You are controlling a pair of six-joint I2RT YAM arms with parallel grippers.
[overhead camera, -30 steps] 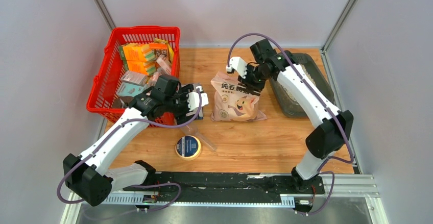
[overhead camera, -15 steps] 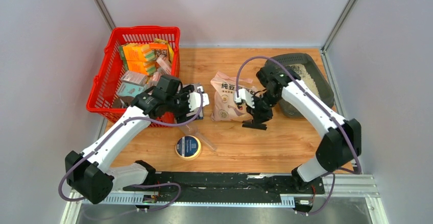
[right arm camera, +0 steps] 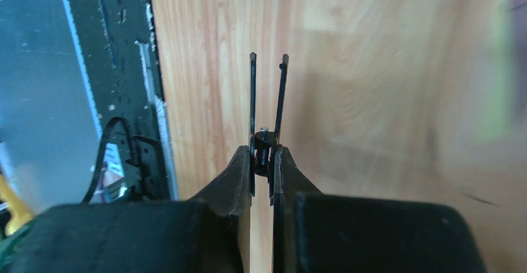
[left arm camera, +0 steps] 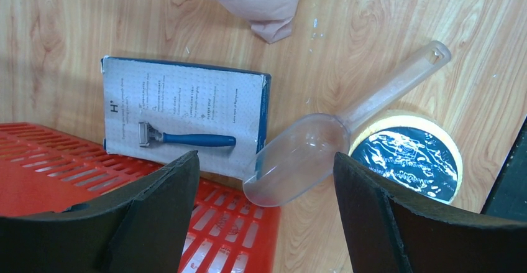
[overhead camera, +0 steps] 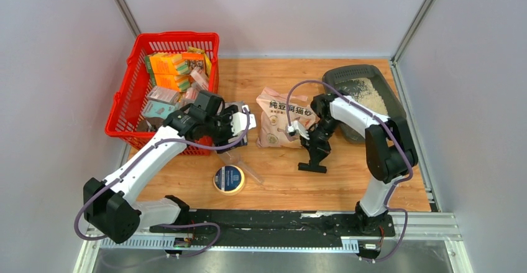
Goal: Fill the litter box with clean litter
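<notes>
The dark grey litter box (overhead camera: 386, 83) sits at the back right with pale litter (overhead camera: 368, 96) in its far part. The pink litter bag (overhead camera: 281, 120) lies in the middle of the table. My right gripper (overhead camera: 314, 147) (right arm camera: 261, 155) is shut on a black spring clip (overhead camera: 312, 163) (right arm camera: 267, 99), held low over the wood in front of the bag. My left gripper (overhead camera: 240, 124) (left arm camera: 266, 161) is open and empty above a clear plastic scoop (left arm camera: 311, 152) (overhead camera: 239, 160), by the red basket's corner.
A red mesh basket (overhead camera: 124, 108) full of packets stands at the left. A boxed razor (left arm camera: 186, 120) lies beside it. A tape roll (overhead camera: 229, 179) (left arm camera: 410, 155) rests under the scoop handle. The black rail (overhead camera: 279, 223) runs along the near edge.
My right arm has swung from the bag's top toward the near side and down, carrying the black clip away from the bag. The left arm has barely moved.
</notes>
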